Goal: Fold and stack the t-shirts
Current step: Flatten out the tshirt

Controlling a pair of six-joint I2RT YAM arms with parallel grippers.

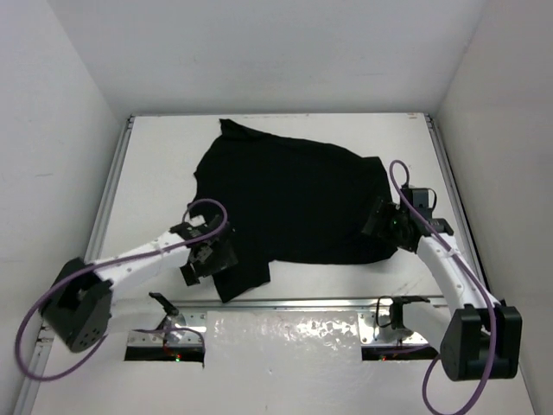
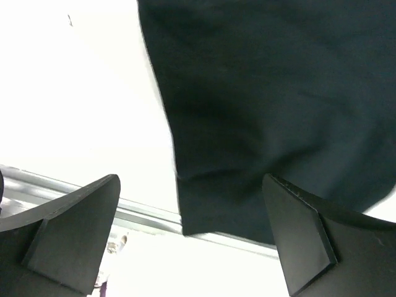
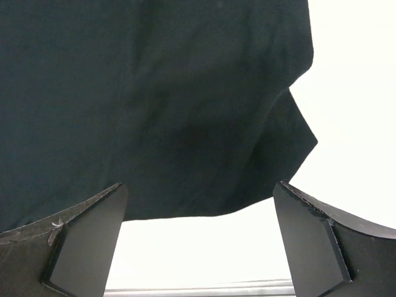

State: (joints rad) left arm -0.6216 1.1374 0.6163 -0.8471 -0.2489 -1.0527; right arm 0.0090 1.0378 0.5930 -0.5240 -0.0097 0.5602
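Observation:
The black t-shirt lies spread and a little rumpled on the white table, with one narrow flap reaching down to the near rail. My left gripper hovers over that flap at the shirt's near left. In the left wrist view the left gripper is open, and the t-shirt lies loose below it with its corner between the fingers. My right gripper is over the shirt's near right corner. In the right wrist view the right gripper is open, with the t-shirt's hem just ahead of the fingertips and nothing held.
A metal rail runs along the table's near edge and shows in the left wrist view as the rail. Metal side rails and white walls close in the table left, right and behind. Purple cables loop along both arms.

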